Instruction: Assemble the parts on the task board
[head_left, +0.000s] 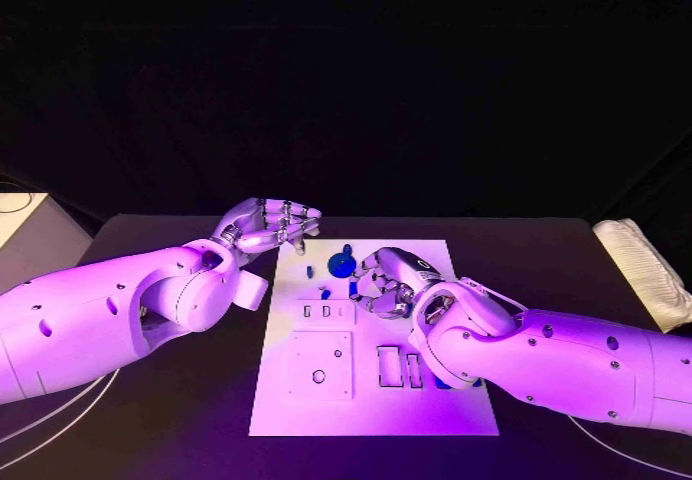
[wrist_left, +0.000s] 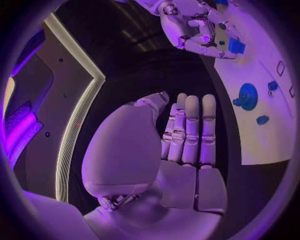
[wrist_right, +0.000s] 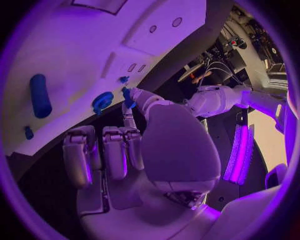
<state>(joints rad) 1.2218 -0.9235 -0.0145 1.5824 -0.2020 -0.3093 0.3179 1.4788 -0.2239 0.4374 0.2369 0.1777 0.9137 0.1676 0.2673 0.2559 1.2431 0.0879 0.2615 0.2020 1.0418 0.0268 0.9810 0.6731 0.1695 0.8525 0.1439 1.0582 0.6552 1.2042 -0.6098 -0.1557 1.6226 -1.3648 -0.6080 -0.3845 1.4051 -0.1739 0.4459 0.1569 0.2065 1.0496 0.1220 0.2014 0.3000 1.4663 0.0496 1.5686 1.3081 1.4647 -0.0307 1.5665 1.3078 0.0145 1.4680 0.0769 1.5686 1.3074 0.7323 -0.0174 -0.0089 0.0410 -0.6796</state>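
**Right hand pinching a small blue part over the board; left hand idle at the board's far corner.**

Head view: right hand (head_left: 389, 285) sits over the white board (head_left: 372, 400) beside the blue gear (head_left: 340, 264); left hand (head_left: 271, 228) hovers, fingers curled. Left wrist view: fingers together, holding nothing. Right wrist view: thumb and finger nip a blue part (wrist_right: 127, 97). Advice: align it square over its seat before pressing.

**Around the board — the bystanders**

A black table (head_left: 159, 440) carries a pale, ribbed bundle (head_left: 646, 270) at its right edge, lying lengthwise. At the far left stands a white box-like unit (head_left: 32, 232) — a dark cable crosses its top. Thin white cables (head_left: 58, 412) trail over the table's near-left corner
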